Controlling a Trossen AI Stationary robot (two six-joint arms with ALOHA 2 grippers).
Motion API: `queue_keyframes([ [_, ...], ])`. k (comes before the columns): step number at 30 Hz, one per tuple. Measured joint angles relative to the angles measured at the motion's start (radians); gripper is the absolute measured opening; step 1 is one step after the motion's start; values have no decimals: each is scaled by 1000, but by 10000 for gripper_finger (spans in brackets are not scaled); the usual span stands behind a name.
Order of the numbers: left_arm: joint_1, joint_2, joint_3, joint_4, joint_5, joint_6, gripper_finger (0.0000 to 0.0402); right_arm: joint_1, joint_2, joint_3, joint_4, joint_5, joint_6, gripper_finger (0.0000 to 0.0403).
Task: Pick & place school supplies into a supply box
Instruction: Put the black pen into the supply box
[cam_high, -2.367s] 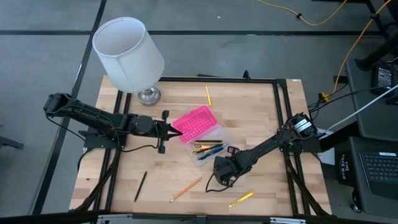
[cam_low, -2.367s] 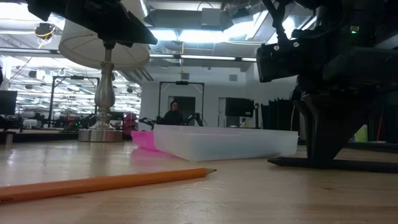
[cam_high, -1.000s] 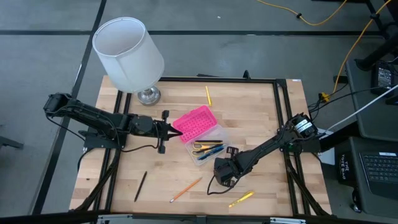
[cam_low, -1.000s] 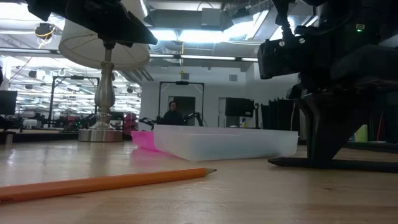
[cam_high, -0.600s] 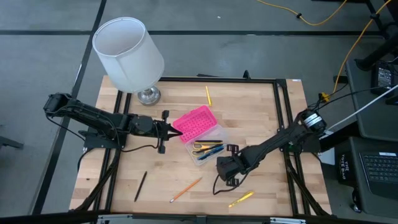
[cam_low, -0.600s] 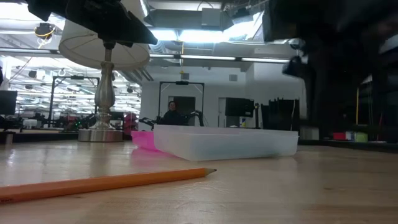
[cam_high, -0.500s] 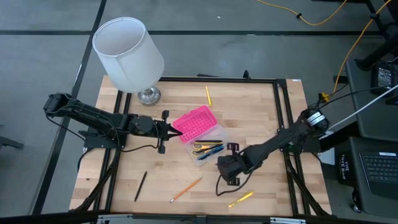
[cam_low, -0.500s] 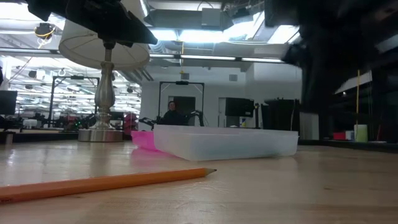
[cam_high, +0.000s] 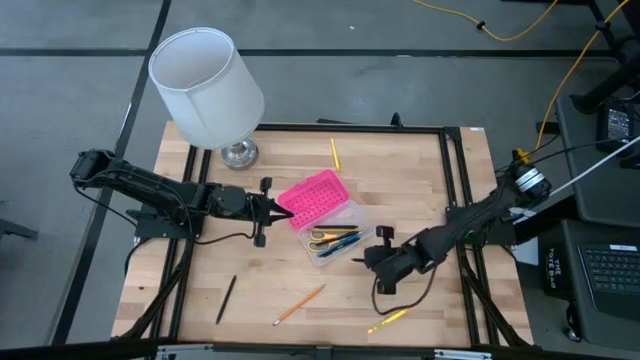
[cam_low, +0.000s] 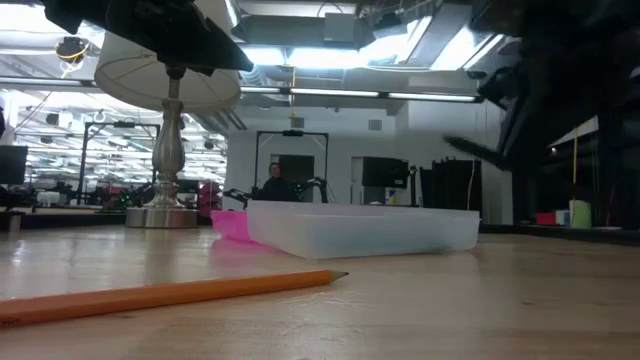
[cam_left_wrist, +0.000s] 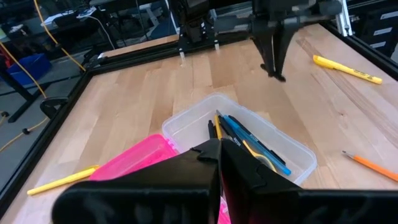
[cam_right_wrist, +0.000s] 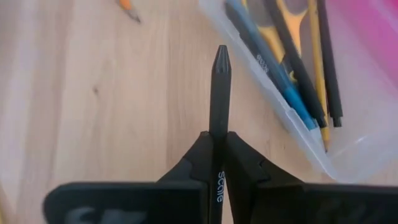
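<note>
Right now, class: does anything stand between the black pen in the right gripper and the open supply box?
Nothing visible does. The right gripper holds the black pen beside the supply box; only bare table lies between them.

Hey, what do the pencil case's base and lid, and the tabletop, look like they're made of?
The base looks like clear, frosted plastic: the pens inside show through its wall. The lid looks like opaque hot-pink plastic with a molded bumpy pattern. The tabletop looks like light wood in joined strips with visible grain and a smooth, slightly glossy finish, probably butcher block.
</note>
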Motion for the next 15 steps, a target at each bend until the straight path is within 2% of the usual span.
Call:
queue_keyframes([
  [8,0,0,0,1,0,0,6,0,-173,-91,132,9,-56,23],
  [15,0,0,0,1,0,0,6,-32,-184,-80,200,10,-207,23],
])
